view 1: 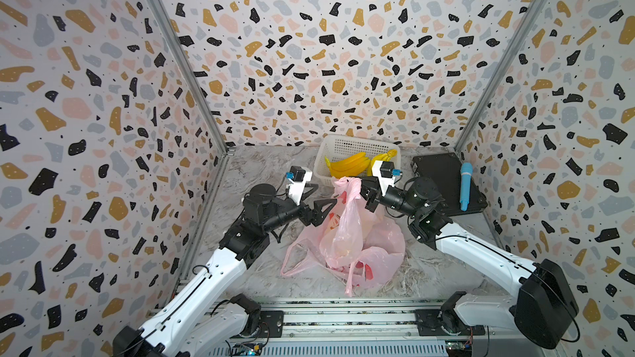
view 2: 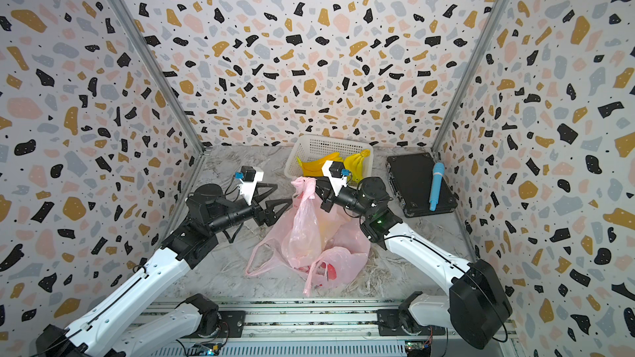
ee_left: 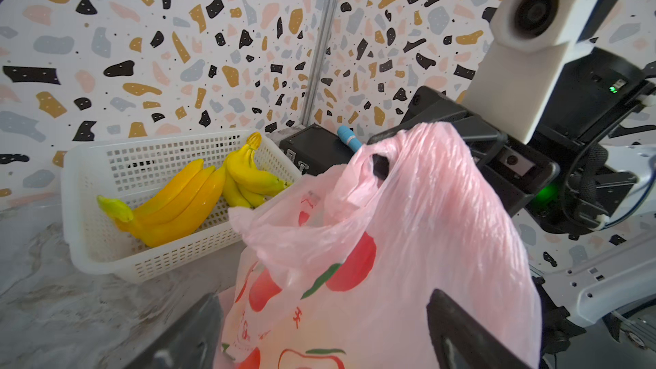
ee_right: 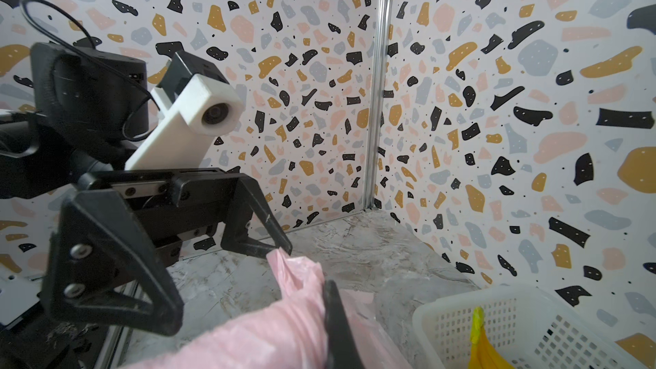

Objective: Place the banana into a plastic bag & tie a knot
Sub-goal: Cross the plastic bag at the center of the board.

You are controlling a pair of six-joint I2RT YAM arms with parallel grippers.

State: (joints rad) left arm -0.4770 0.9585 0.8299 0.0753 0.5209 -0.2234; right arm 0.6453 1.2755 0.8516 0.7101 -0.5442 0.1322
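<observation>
The right gripper (view 1: 359,185) is shut tight. It pinches the top of the pink plastic bag (view 1: 343,235) and holds it up, so the bag hangs down long and thin with its bottom on the table (view 1: 261,173). The bag has red fruit pictures on it.

The left gripper (view 1: 326,194) is wide open. It is right beside the bag, lower than the right gripper. In the left wrist view the bag sits between its two black fingers (ee_left: 458,331), but they do not squeeze it.

More pink plastic lies crumpled on the table around the bottom of the bag, and a handle loop (view 1: 292,259) lies flat on the left side.

Something yellow (view 2: 328,226) shows faintly through the bag in a top view. I cannot tell if it is a banana.

Just behind the bag stands a white basket (view 1: 343,145). Two bunches of bananas (view 1: 347,164) lie inside it, side by side.

To the right of the basket a black case (view 1: 443,180) lies flat, with a blue toy microphone (view 1: 465,185) on top of it.
</observation>
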